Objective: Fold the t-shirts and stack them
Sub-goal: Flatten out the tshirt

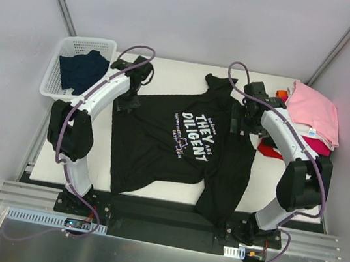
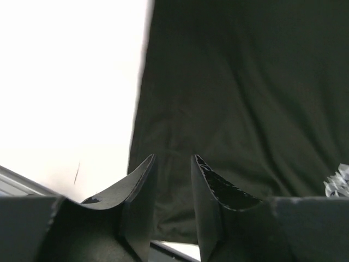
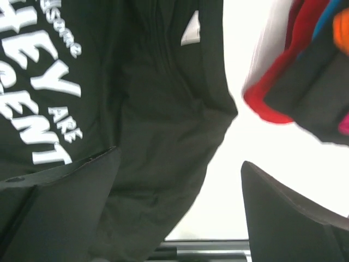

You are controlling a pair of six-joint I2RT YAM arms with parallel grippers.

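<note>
The black t-shirt (image 1: 172, 150) lies spread out on the tabletop (image 1: 171, 68), white lettering (image 1: 191, 133) facing up, with one corner reaching past the near edge. The left fingers (image 2: 136, 191) stand only slightly apart, with nothing pinched between them. The shirt's straight edge runs just left of their tips, and bare tabletop lies to their left. The right fingers (image 3: 71, 202) are spread wide. Black cloth and lettering lie beneath and ahead of one finger, and bare tabletop shows in the gap. Beyond the other finger sits a pile of t-shirts (image 1: 307, 128), with a red t-shirt (image 3: 267, 93) low down and a pink t-shirt (image 1: 313, 109) on top. A navy t-shirt (image 1: 82, 71) lies in the white basket (image 1: 75, 47), well apart from the left fingers.
</note>
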